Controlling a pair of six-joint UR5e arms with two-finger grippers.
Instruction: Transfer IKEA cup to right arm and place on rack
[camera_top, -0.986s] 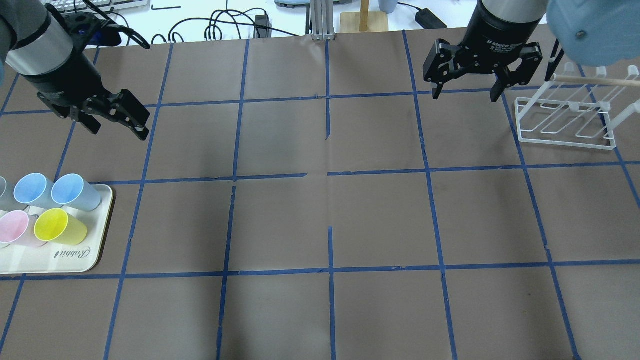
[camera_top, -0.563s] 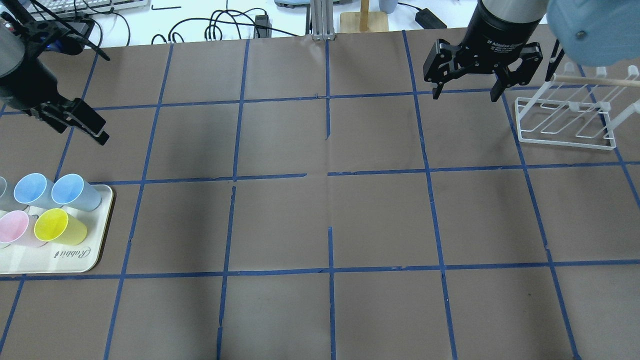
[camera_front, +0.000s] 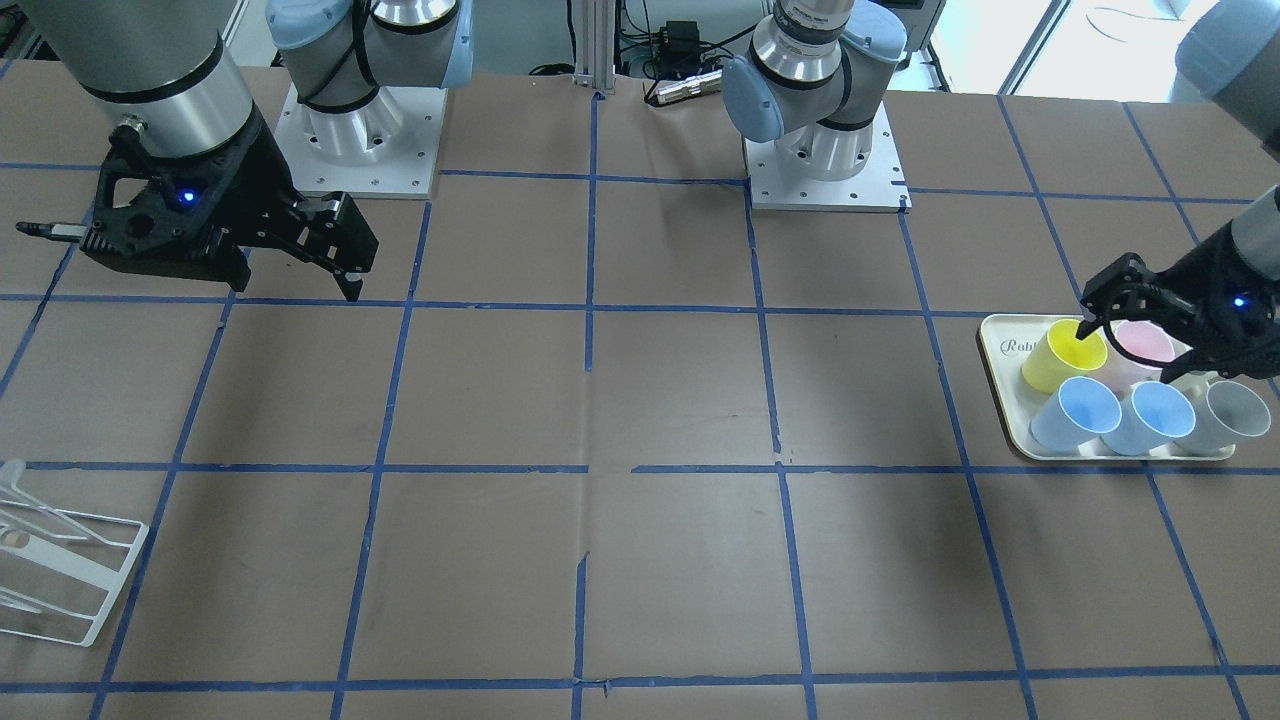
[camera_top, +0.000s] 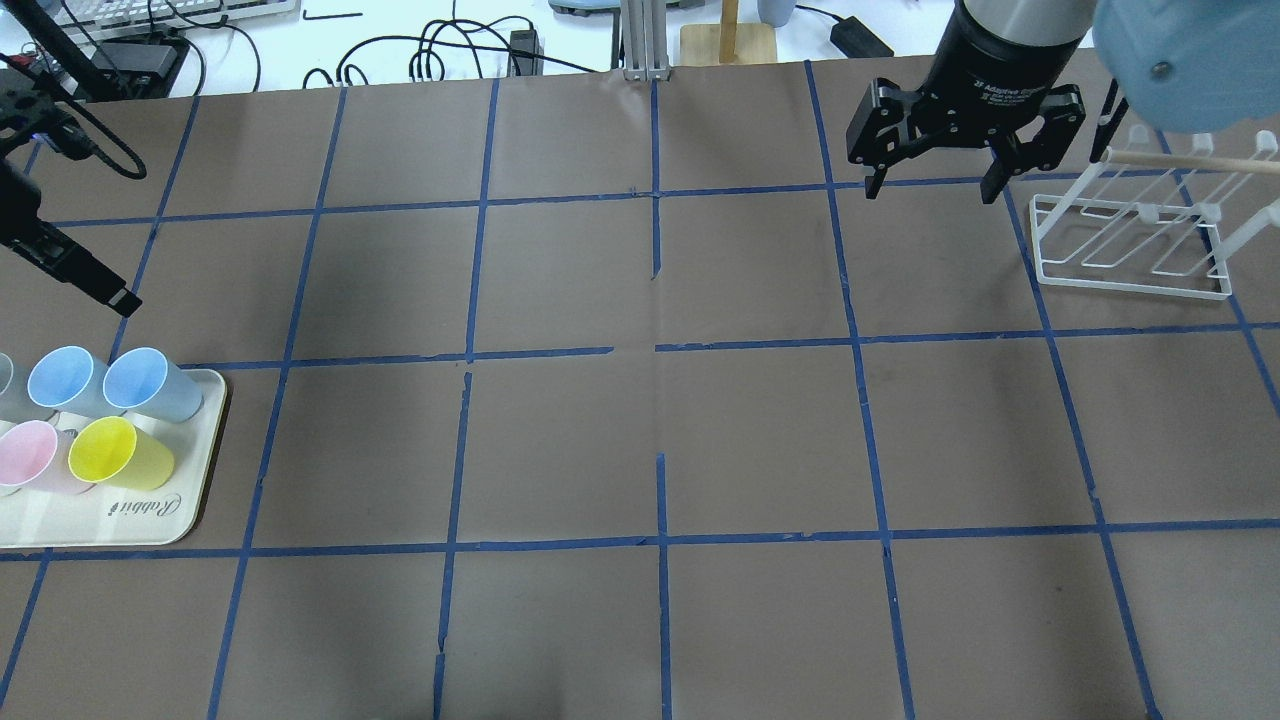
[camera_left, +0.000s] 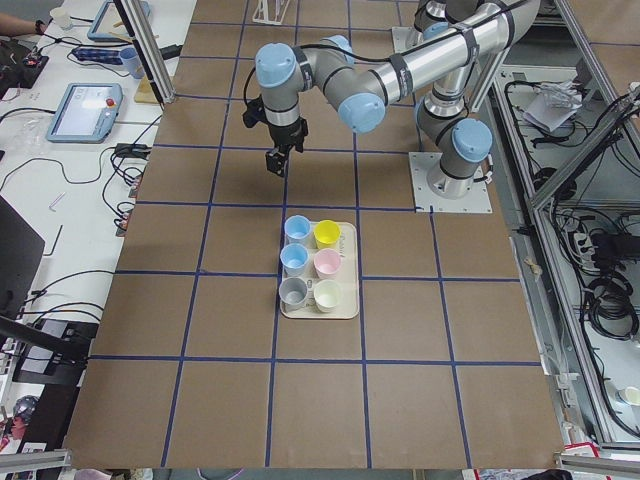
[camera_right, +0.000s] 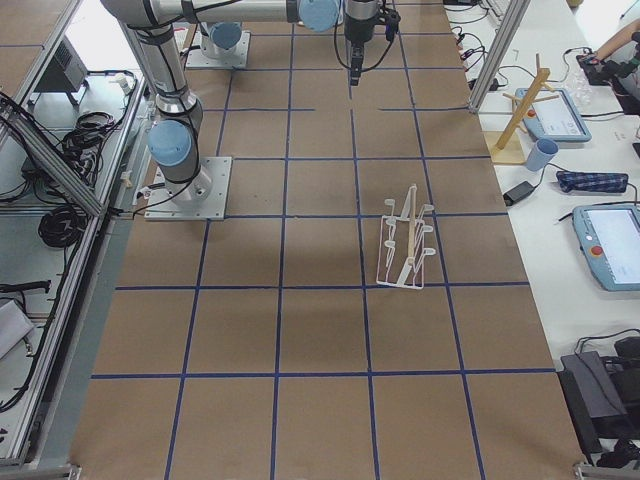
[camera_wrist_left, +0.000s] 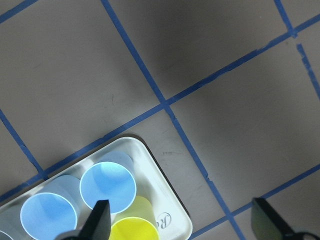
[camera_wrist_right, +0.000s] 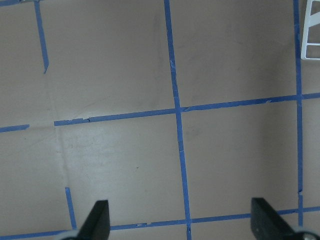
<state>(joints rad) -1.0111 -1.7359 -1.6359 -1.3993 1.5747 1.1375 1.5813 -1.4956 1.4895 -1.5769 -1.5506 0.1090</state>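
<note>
Two pale blue IKEA cups (camera_top: 145, 380) (camera_top: 65, 378) stand mouth-up on a cream tray (camera_top: 150, 520) at the table's left edge, beside a yellow cup (camera_top: 105, 450) and a pink cup (camera_top: 25, 452). My left gripper (camera_top: 100, 285) is open and empty in the air beside the tray. In the left wrist view its spread fingers (camera_wrist_left: 97, 220) frame the yellow cup and the tray's corner below. My right gripper (camera_top: 930, 185) hangs open and empty just left of the white wire rack (camera_top: 1130, 245).
A grey cup (camera_front: 1232, 412) and a whitish cup (camera_left: 326, 293) also stand on the tray. A wooden stand (camera_right: 520, 115), cables and tablets lie past the table's far edge. Blue tape lines grid the brown table (camera_top: 660, 430).
My left gripper has swung left and down toward the tray of cups, partly leaving the overhead view. The right arm and the cups have not moved.
</note>
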